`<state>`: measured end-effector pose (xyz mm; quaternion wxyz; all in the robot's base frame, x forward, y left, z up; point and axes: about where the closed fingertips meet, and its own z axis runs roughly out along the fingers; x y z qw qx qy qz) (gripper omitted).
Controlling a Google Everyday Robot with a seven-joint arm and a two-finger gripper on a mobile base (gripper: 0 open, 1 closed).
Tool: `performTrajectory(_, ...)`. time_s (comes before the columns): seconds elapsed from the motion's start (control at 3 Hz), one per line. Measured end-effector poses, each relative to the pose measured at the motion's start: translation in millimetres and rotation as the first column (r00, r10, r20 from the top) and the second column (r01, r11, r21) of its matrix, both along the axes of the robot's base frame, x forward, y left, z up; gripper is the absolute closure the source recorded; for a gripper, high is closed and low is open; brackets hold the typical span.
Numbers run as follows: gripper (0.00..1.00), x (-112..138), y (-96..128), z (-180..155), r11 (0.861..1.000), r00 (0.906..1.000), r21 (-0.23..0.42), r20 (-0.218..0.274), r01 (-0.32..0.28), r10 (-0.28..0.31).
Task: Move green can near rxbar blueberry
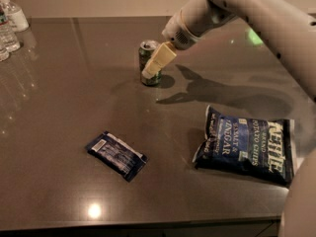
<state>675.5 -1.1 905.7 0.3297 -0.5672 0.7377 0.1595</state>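
Observation:
The green can point(146, 54) stands upright on the dark table point(64, 98), toward the back centre. My gripper point(157, 61) comes in from the upper right and sits right at the can, with its cream tip overlapping the can's right side. The rxbar blueberry point(116, 155) lies flat on the table, nearer the front and left of the can, well apart from it.
A large blue chip bag point(247, 144) lies at the front right. Clear water bottles point(10, 26) stand at the far left edge. My arm point(256, 14) spans the upper right. The table's front edge runs along the bottom.

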Motion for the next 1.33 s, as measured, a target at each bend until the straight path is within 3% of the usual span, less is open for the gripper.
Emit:
performTrajectory(0.67, 0.25, 8, 15, -4, 1.0, 0.9994, 0.008, -0.016, -0.03, 0.03)
performTrajectory(1.33, 0.72, -11, 20, 3, 0.997, 0.997, 0.018, -0.029, -0.071, 0.072)
